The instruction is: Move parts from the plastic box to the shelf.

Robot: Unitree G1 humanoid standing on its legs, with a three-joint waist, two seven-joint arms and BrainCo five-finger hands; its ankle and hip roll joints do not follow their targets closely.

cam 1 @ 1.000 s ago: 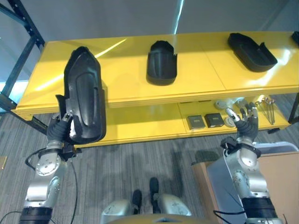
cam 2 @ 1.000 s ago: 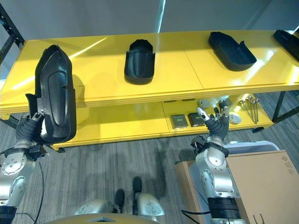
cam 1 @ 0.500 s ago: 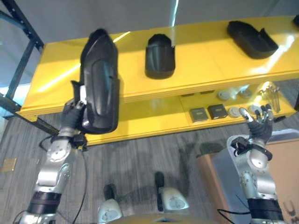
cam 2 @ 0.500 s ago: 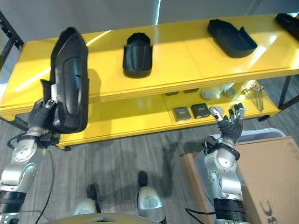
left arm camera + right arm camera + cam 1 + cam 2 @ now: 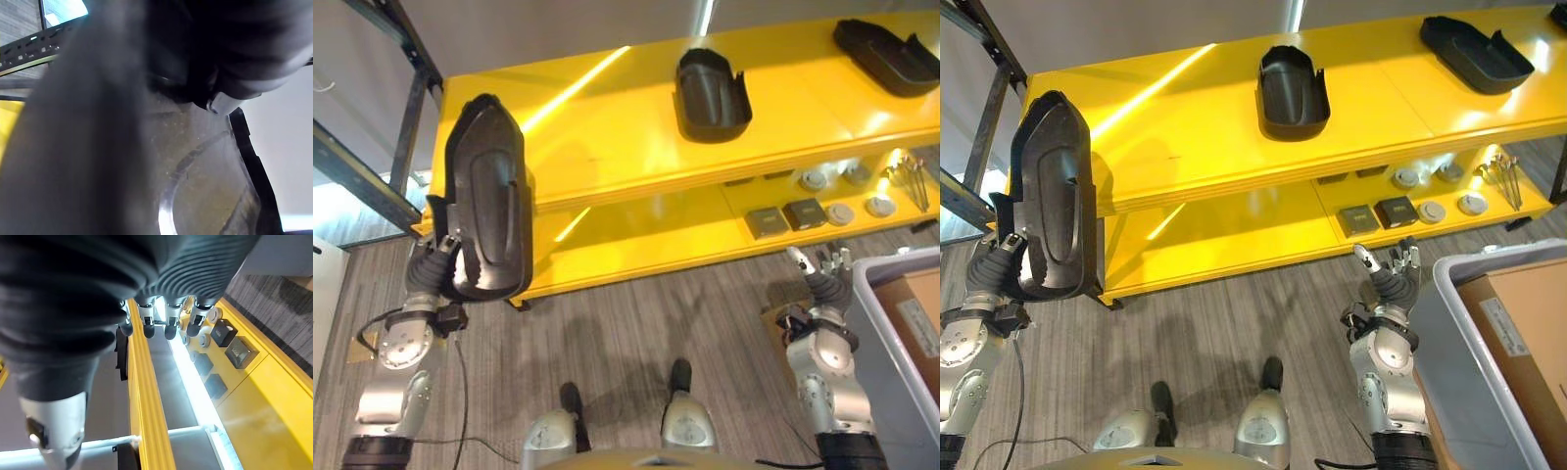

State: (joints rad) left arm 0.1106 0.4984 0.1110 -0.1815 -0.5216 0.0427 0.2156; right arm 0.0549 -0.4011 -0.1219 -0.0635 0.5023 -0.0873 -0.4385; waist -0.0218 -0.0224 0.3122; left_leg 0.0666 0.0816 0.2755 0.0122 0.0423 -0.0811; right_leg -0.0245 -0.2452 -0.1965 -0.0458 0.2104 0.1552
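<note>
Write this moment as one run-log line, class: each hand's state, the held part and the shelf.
left hand: shut on long black part, upright before shelf's left end | right hand: open, empty, low | yellow shelf: three black parts on top

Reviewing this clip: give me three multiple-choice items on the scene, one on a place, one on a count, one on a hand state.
1. Where is the long black part?
A. On the lower shelf
B. In the left robot hand, off the shelf's left end
C. On the floor

2. How many black parts lie on the top shelf?
A. Three
B. Four
C. None

3. The right robot hand is:
A. Open, empty
B. Shut on a part
C. Pressing a box

Answers: 1 B, fingers curl round its lower edge. 2 A, one mid-shelf, two farther right. 3 A, fingers spread, holding nothing.
</note>
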